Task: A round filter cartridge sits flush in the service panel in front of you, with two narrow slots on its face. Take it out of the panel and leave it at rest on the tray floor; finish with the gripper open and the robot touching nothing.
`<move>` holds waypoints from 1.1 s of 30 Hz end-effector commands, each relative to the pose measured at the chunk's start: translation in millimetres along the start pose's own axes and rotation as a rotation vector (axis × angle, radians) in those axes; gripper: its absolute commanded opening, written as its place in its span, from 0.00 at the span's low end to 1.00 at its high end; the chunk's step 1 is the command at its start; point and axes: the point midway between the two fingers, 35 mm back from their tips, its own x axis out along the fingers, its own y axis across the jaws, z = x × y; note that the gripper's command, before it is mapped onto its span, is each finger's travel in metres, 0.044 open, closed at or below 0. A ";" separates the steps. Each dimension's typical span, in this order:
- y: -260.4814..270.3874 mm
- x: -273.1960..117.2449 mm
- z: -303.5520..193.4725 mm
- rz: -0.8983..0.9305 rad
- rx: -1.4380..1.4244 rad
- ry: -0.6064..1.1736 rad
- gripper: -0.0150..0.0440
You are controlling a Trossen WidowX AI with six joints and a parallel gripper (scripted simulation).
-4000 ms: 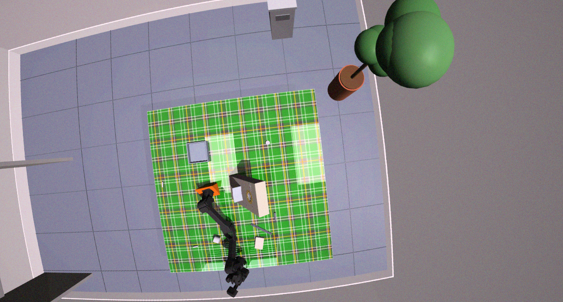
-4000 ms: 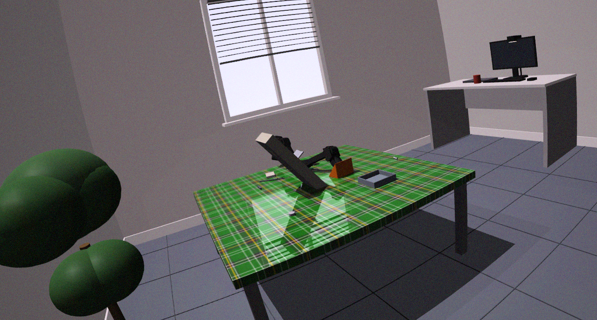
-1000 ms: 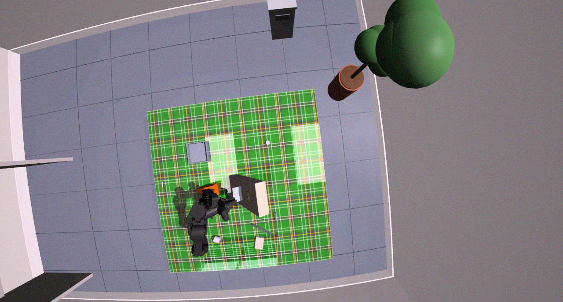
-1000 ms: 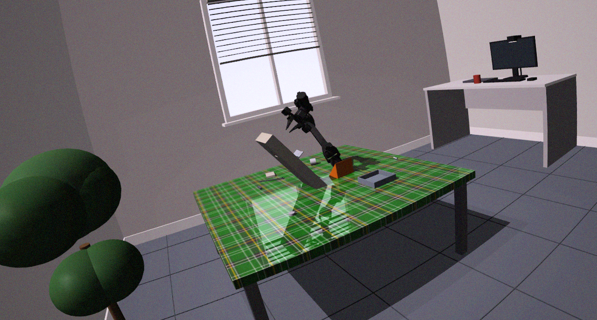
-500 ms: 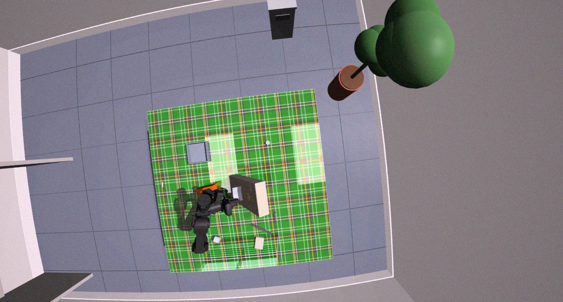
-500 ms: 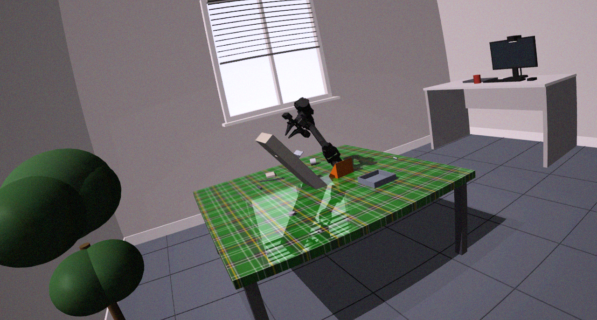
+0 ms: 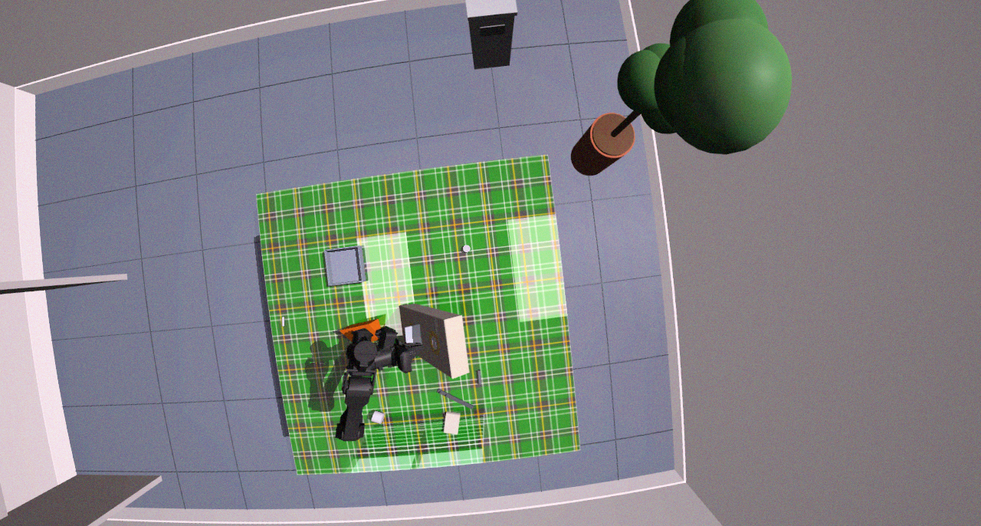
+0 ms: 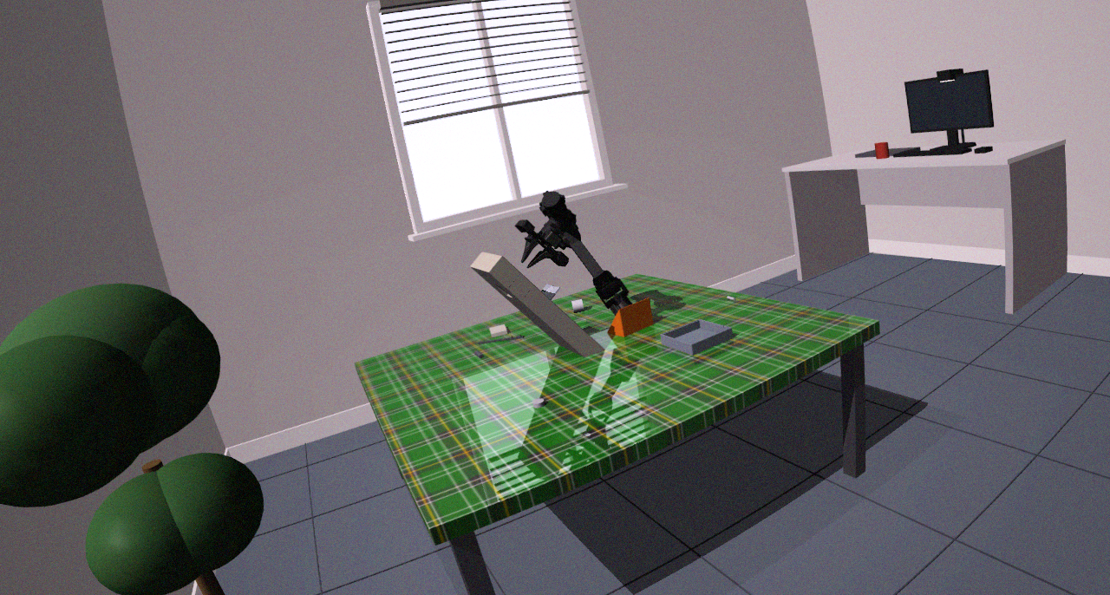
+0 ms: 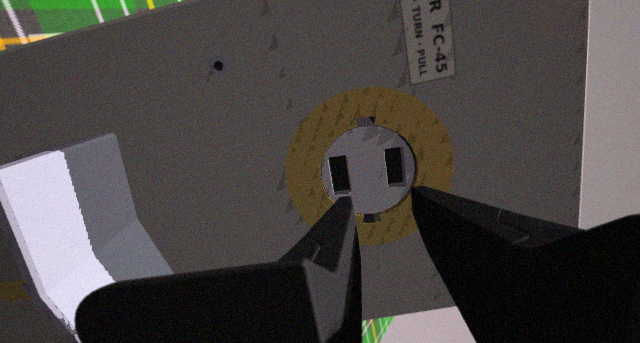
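Observation:
The round grey filter cartridge (image 9: pixel 366 158) (image 7: pixel 434 343) sits in the tilted dark service panel (image 9: pixel 200 133) (image 7: pixel 428 317) (image 8: pixel 543 316), inside a brass-coloured ring. Its two dark slots stand side by side, nearly upright in the wrist view. Small notches show above and below the cartridge. My gripper (image 9: pixel 381 204) (image 8: pixel 525 264) is partly open and empty, fingers pointing toward the panel. In the wrist view the fingertips overlap the cartridge's lower part; the exterior view shows them above the panel, clear of it. The grey tray (image 7: pixel 344 266) (image 8: pixel 714 341) is empty.
A pale angled bracket (image 9: pixel 45 208) (image 7: pixel 411 334) (image 8: pixel 550 290) juts from the panel face beside the cartridge. An orange wedge (image 7: pixel 366 328) (image 8: pixel 634 318) stands by the arm base, near the tray. A white block (image 7: pixel 377 417), a beige block (image 7: pixel 451 423) and a thin rod (image 7: pixel 456 399) lie on the table.

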 end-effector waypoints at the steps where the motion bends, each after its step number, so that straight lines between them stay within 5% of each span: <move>1: 1.0 7.3 0.4 0.004 -0.003 -0.004 0.43; 33: -0.3 35.1 -2.6 -0.007 -0.003 0.004 0.43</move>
